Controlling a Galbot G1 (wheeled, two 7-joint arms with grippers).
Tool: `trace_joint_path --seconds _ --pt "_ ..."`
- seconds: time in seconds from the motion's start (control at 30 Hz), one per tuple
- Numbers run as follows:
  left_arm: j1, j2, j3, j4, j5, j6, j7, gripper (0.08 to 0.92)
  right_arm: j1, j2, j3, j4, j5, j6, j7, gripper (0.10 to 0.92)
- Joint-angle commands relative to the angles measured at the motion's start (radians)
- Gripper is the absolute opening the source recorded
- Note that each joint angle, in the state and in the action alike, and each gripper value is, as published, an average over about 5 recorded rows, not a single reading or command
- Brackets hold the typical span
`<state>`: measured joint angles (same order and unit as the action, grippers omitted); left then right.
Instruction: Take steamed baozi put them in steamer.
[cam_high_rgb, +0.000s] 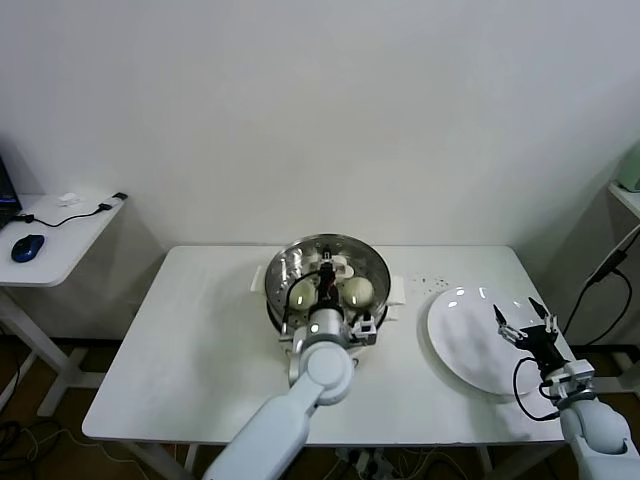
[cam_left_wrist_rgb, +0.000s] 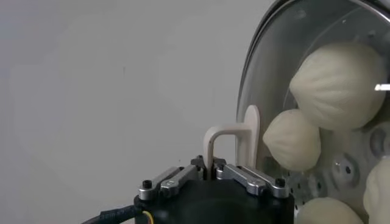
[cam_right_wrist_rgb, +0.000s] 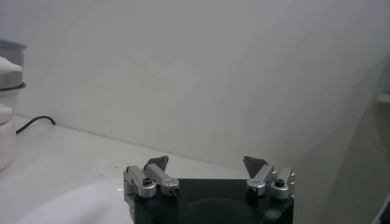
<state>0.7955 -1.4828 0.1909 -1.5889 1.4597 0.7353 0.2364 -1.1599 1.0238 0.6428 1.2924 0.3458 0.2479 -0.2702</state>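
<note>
arms (cam_high_rgb: 300, 400): white, smooth | grippers: black, silver links, apparently black cable

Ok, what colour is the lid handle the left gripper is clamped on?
Cream. The lid handle, held by the left gripper, shows best in the left wrist view.

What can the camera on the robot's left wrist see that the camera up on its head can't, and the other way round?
Only the left wrist view shows, close up, the left gripper shut on the cream handle of the glass lid, with pleated baozi behind the glass.

Only the head view shows the whole table, the white plate, the open right gripper over it, and the side desk.

Both show the baozi in the steamer and the left gripper.
</note>
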Motion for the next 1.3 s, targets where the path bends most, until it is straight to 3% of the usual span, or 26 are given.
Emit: trace_joint_path --seconds 0.03,0.17,0.5,0.67,0.87,1.0,1.13,1.3 --pt "0.021 0.009 -0.001 -0.027 0.005 0.036 0.021 0.151 0.003 0.004 0.002 -0.003 -0.005 0.001 -0.001 0.823" --pt "0.03 0.032 0.012 -0.088 0.006 0.037 0.048 0.199 0.005 0.005 0.003 -0.007 -0.009 0.0 -0.001 0.823" --pt "0.117 0.129 0.028 -0.338 -0.008 0.047 0.097 0.483 0.005 0.005 0.012 -0.004 -0.023 -0.027 0.004 0.823" --pt "0.2 0.202 0.014 -0.47 -0.078 0.047 0.069 0.631 0.004 0.006 0.017 0.008 -0.034 -0.061 0.017 0.823" --pt "0.311 0.272 -0.087 -0.593 -0.216 0.0 -0.046 0.79 -0.003 0.01 0.021 0.042 -0.054 -0.097 0.008 0.823" --pt "0.402 0.32 -0.233 -0.623 -0.466 -0.111 -0.224 0.82 -0.012 0.016 0.024 0.071 -0.038 -0.116 0.013 0.823" --pt "0.513 0.358 -0.438 -0.629 -0.844 -0.314 -0.391 0.822 -0.023 0.029 0.025 0.105 -0.031 -0.121 0.026 0.823" --pt "0.648 0.292 -0.715 -0.617 -1.163 -0.547 -0.387 0.823 -0.04 0.049 0.024 0.156 -0.042 -0.137 0.048 0.823"
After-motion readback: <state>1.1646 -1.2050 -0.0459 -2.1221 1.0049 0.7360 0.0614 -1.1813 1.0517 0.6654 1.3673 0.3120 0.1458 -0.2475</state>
